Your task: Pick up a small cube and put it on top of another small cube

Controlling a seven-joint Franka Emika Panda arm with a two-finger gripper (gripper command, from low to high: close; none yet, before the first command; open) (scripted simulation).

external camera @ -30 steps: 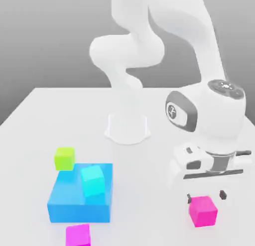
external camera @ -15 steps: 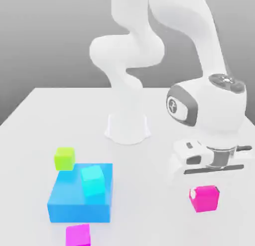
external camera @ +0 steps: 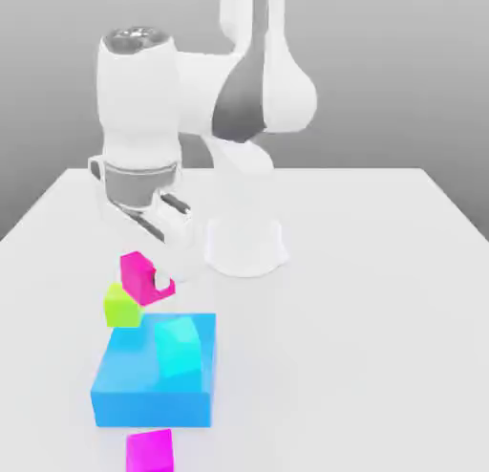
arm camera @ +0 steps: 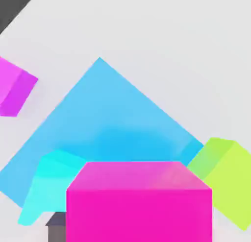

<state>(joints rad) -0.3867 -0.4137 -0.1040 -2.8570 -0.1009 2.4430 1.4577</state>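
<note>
The gripper [external camera: 150, 276] is closed on the small hot-pink cube [external camera: 139, 279], which it holds tilted at the exterior view's left, off the white table [external camera: 353, 308]. The small lime-green cube [external camera: 122, 309] sits near the far left corner of the flat blue block [external camera: 153, 409] as the exterior view shows it, with the hot-pink cube overlapping its upper right part. Whether those two cubes touch cannot be told. Open table lies to the exterior view's left of the lime-green cube, out to the slanting side edge, and a broad bare stretch runs from the blue block and the arm's base [external camera: 244, 247] toward the exterior view's right. The far table edge runs straight behind the base. The cyan cube [external camera: 179, 348] overlaps the block toward its right-hand side, and the magenta cube [external camera: 150, 452] lies just in front of the block's near side. The magenta cube is cut off by the frame in both views, and the table's near edge is out of the exterior view. In the hand view the held cube runs out of frame and covers part of the block, the cyan cube and a corner of the lime-green one. The white fingers are hard to make out against the pale table.
</note>
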